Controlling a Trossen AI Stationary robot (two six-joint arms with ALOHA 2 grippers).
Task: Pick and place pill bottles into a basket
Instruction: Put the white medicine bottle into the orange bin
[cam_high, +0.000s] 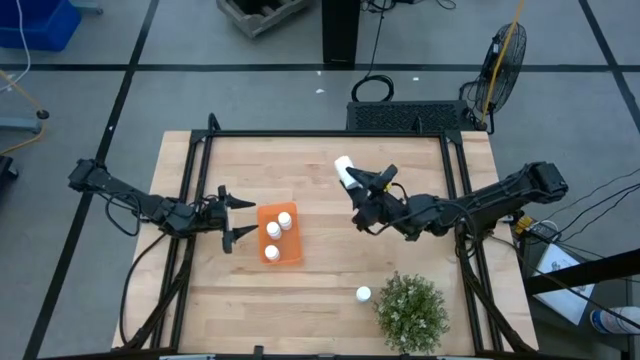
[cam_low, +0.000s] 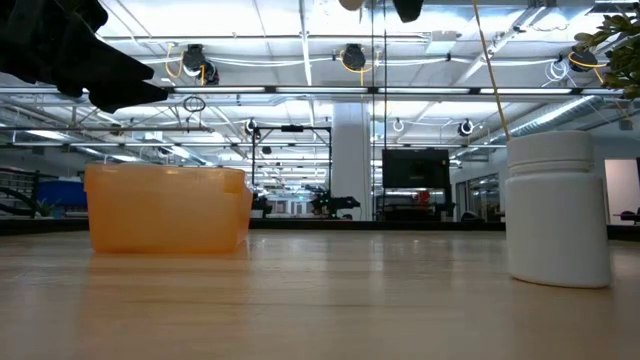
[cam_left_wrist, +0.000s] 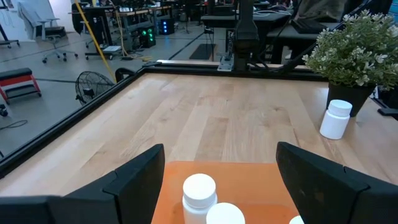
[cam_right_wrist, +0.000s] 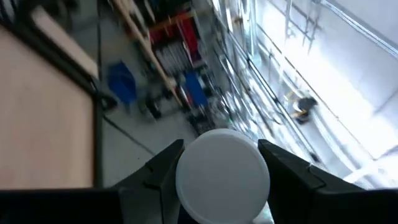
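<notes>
The orange basket (cam_high: 280, 236) stands left of the table's middle with three white pill bottles (cam_high: 279, 226) upright in it; it also shows in the low view (cam_low: 165, 208). My left gripper (cam_high: 236, 215) is open just left of the basket, one finger off its far left corner, the other off the middle of its left side, touching nothing; its wrist view shows the bottles (cam_left_wrist: 199, 193) between the fingers. My right gripper (cam_high: 362, 181) is shut on a white pill bottle (cam_high: 345, 172), raised over the table's middle. Another bottle (cam_high: 363, 294) stands upright on the table beside the plant. My right gripper pinches the bottle's round side (cam_right_wrist: 186, 186) between its two fingers (cam_right_wrist: 158, 171). One round end of the bottle (cam_right_wrist: 222, 174) faces the wrist camera. The fingers slant upward toward the table's left. The bottle is tilted and lifted clear of the table.
A green bushy plant (cam_high: 410, 312) in a dark pot stands at the near right, close to the loose bottle (cam_left_wrist: 336, 118). Bare wood lies between the basket and the plant. A black frame runs along the table's edges.
</notes>
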